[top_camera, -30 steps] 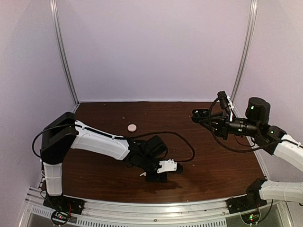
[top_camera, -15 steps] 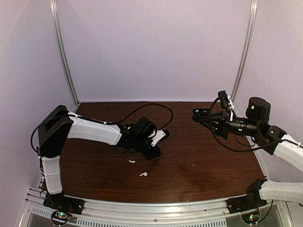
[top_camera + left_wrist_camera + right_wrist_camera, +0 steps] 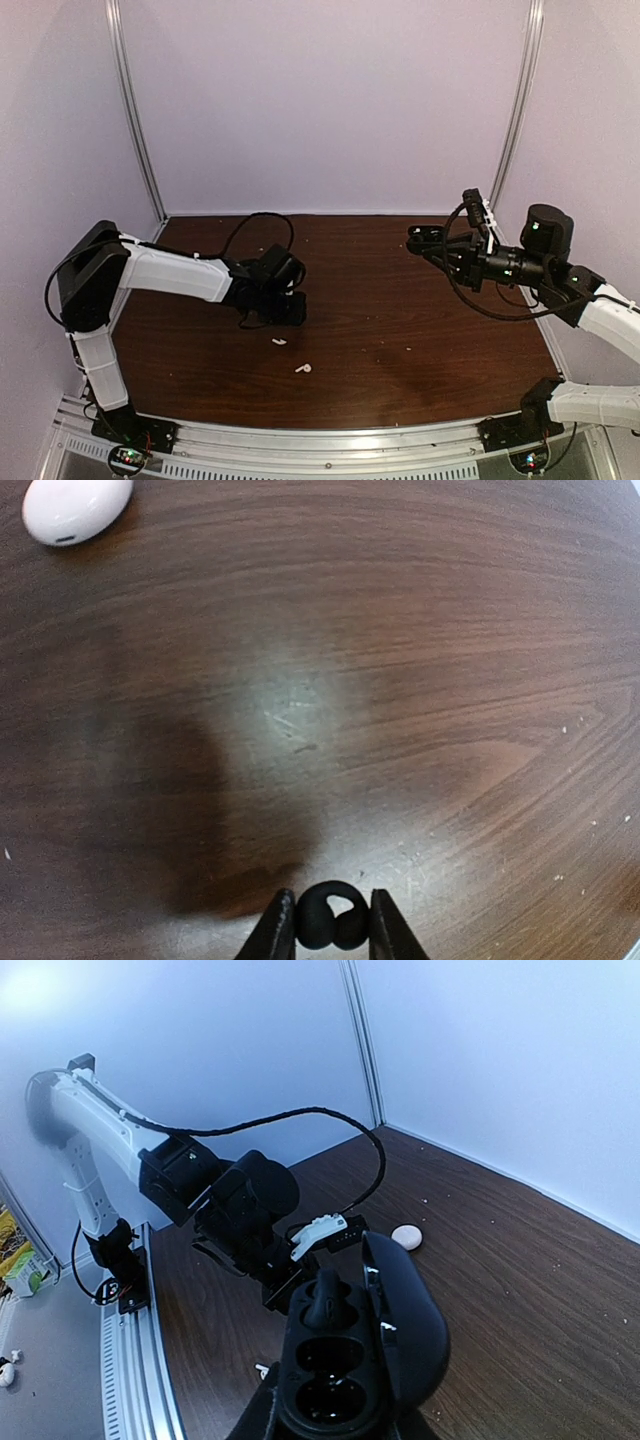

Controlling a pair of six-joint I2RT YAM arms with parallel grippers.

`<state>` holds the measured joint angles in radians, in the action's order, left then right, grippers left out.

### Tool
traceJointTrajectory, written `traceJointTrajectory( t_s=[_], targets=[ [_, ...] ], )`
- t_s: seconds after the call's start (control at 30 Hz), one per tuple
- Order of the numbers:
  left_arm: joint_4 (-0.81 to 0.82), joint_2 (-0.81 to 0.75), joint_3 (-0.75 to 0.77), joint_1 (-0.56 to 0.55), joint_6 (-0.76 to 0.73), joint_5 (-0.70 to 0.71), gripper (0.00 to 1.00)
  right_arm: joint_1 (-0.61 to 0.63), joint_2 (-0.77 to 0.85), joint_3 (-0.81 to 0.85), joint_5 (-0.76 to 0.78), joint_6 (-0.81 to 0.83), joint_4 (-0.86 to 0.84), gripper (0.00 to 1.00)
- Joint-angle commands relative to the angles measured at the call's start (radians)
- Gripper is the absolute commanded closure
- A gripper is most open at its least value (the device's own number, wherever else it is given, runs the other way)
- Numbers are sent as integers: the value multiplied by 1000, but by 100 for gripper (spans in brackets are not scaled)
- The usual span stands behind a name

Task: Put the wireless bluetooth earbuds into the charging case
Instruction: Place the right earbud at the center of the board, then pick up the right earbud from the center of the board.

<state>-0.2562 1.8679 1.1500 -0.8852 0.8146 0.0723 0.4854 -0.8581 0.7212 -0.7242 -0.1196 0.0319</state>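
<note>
Left pincer: clamped on one black earbud, over the worktop, nearer its left edge.
Right pincer: clamped on the open charging case, raised near the right edge.

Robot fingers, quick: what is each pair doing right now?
Left fingers: closed on a black earbud.
Right fingers: closed on the charging case, lid open.

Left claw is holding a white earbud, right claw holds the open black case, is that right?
No: the earbud in the left claw is black, not white, as the left wrist view shows. The right claw does hold the open black case.
</note>
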Motion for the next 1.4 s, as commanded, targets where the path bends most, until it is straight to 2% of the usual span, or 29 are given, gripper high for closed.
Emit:
traceJointTrajectory(
  t_s=[0.0,0.23,0.57,0.7,0.8,1.03,1.1,1.2,1.37],
  targets=[
    [-25,-19,4,8,163,31,78,-7,3,10,3,-8,-62,100],
    [-29,22,-19,51,253,-40,76,-7,-1,14,0,-4,-61,100],
    [-44,45,-25,76,279,-72,59,-9,6,13,9,-3,-56,100],
    [-44,32,-20,90,226,-72,57,-9,0,16,8,-2,-60,100],
    [-21,-2,-13,103,112,-88,54,-9,-4,18,8,-2,-62,100],
    [2,-66,10,172,-343,-204,57,-9,-10,24,12,-1,-65,100],
    [-2,-71,21,213,-464,-298,60,-8,-10,24,12,-3,-67,100],
    [-60,-40,67,299,-638,-537,64,-8,-12,29,16,-3,-63,100],
    [-177,31,171,328,-818,-651,58,-8,-9,33,23,-6,-54,100]
  ],
)
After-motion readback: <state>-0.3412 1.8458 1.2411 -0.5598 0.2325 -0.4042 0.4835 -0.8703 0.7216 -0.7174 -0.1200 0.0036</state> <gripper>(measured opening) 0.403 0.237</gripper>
